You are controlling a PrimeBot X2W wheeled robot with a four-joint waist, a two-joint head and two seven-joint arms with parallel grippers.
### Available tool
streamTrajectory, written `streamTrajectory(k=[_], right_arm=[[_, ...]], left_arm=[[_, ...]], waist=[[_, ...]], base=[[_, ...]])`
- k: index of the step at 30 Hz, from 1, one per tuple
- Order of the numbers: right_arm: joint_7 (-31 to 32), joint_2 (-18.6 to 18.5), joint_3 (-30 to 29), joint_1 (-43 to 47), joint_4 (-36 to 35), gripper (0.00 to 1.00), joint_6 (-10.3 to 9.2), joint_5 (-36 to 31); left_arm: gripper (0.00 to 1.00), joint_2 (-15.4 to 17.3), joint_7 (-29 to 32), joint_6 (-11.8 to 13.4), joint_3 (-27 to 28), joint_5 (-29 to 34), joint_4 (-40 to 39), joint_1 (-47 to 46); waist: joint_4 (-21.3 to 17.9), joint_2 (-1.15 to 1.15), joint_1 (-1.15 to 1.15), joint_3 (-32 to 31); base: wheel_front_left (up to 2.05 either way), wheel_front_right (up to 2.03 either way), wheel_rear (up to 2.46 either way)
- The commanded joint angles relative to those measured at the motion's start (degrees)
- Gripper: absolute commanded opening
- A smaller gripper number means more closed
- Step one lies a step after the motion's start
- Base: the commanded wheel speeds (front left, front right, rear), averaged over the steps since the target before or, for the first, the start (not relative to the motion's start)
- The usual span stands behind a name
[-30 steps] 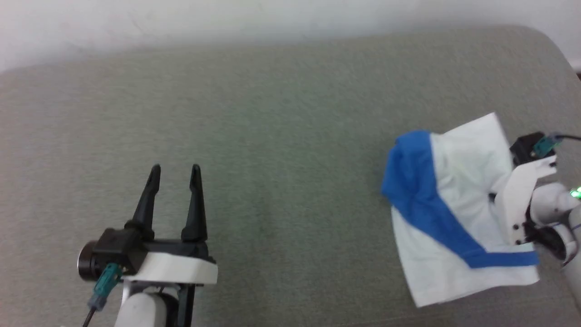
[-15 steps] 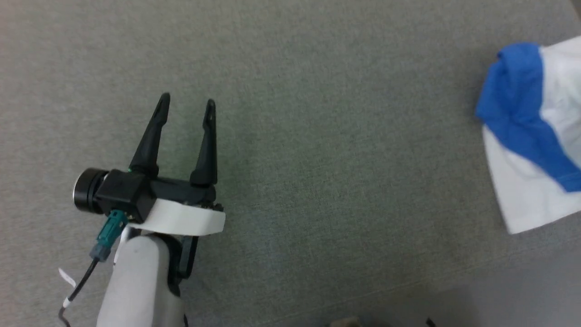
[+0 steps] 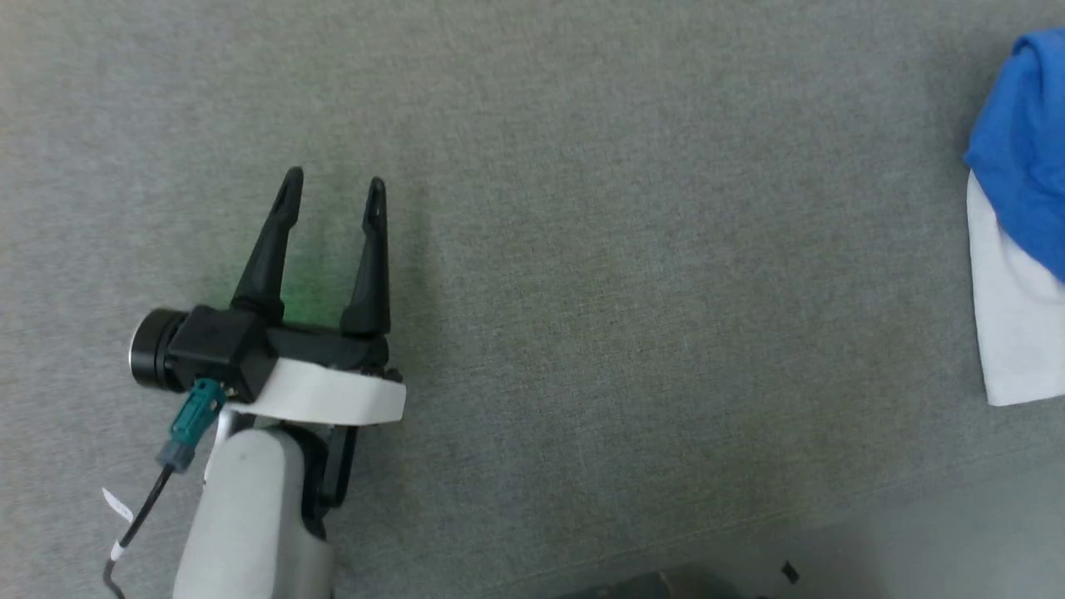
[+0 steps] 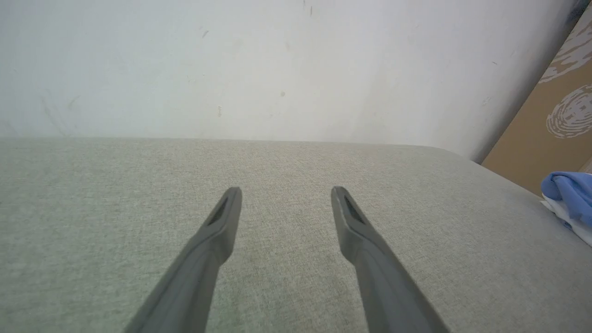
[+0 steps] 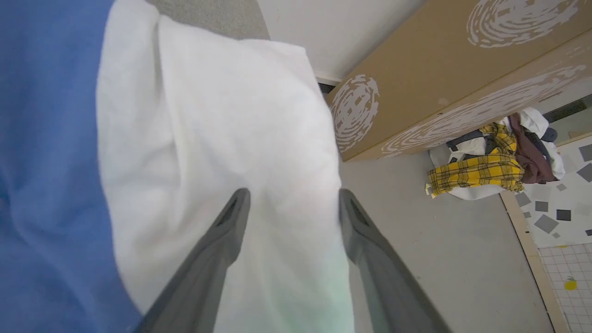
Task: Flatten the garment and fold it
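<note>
The garment [image 3: 1011,324] is cut off by the right edge of the head view, which catches a blue bunch over a white strip, so its full outline cannot be made out. In the left wrist view the garment [image 4: 570,194] is a small blue and white corner at the far right. In the right wrist view the garment [image 5: 208,115] is very close and a little blurred, running off the left and bottom edges. It looks thin and soft, with a white body in loose folds and a broad bright blue part along the left. It lies bunched at the right end of the grey cushion [image 3: 599,274], with a brown box [image 5: 439,69] and a heap of clothes [image 5: 490,171] on the floor beyond. The left gripper [image 3: 333,185] rests well apart from it to the left over bare cushion, jaws wide and empty. The right gripper [image 5: 294,194] is right at the white cloth, jaws spread wide with cloth showing between them; whether the tips touch it I cannot tell
</note>
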Motion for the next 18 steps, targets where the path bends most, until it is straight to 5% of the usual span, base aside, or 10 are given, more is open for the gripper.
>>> streamTrajectory(k=[1, 8, 18], right_arm=[[-1.95, -0.11, -1.06, 0.89, -0.15, 1.0, -0.12, -1.62], [-9.29, 1.62, -4.93, 8.27, -3.0, 1.0, -0.12, -8.29], [-12.34, 11.8, 1.66, 21.69, -14.61, 1.0, -0.12, -3.61]], left_arm=[[1.0, -0.15, -0.27, 0.02, 0.44, -0.3, 0.3, 0.93], [1.0, -0.62, -0.27, 0.95, 2.1, -1.72, 1.57, 5.53], [1.0, -0.92, -0.27, 3.28, 4.35, -3.88, 2.48, 12.32]], waist=[[0.88, 0.0, 0.0, -3.09], [2.32, 0.0, 0.0, -11.43], [5.69, 0.0, 0.0, -20.66]], base=[[0.0, 0.0, 0.0], [0.0, 0.0, 0.0], [0.0, 0.0, 0.0]])
